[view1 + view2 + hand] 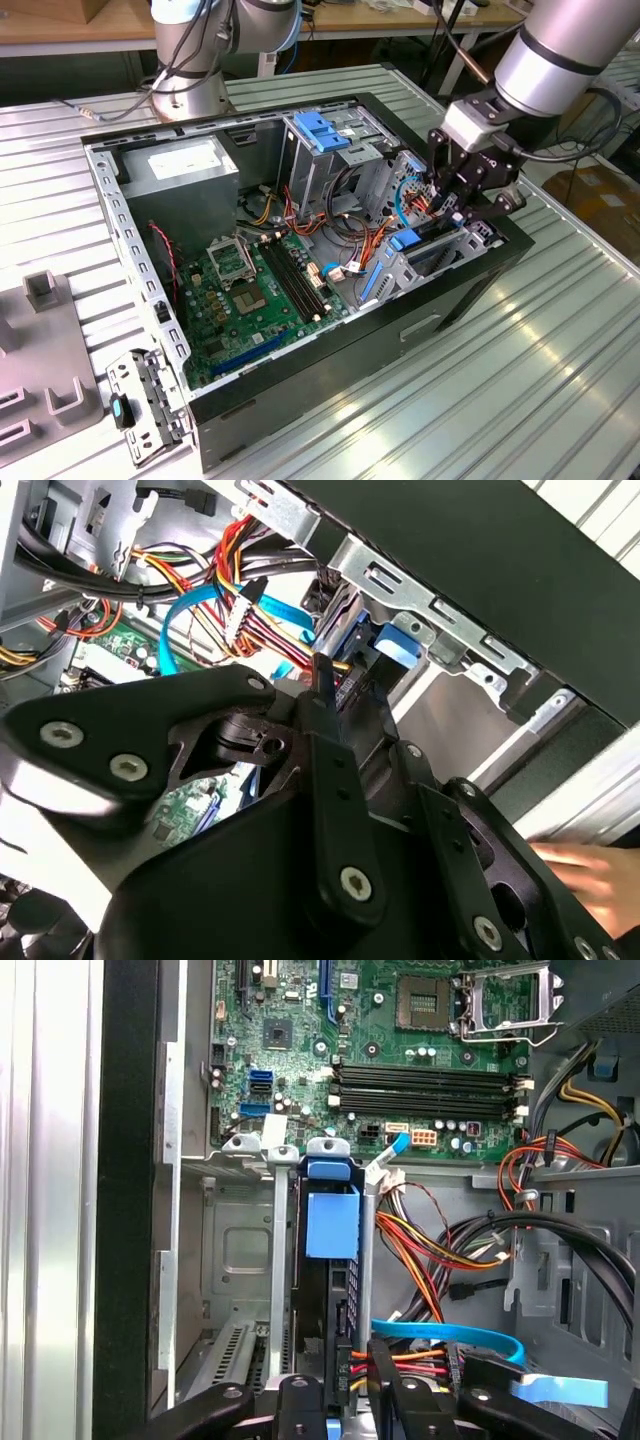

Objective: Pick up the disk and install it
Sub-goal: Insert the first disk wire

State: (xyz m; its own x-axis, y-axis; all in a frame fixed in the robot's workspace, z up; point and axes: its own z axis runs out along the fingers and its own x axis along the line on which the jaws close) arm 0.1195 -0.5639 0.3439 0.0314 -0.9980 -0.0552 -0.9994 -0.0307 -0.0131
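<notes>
Hand [462, 205] is hanging over the open case [330, 350], at the drive bay near the case's wall on the exterior view's right. Disk [331, 1260] is sitting on edge in that bay, blue rail [332, 1222] facing up in the first wrist view, beside the motherboard [400, 1040]. Hand's fingers [300, 1410] are opening around the disk's near end, though contact is hard to see. Case is lying on the table [520, 380].
</notes>
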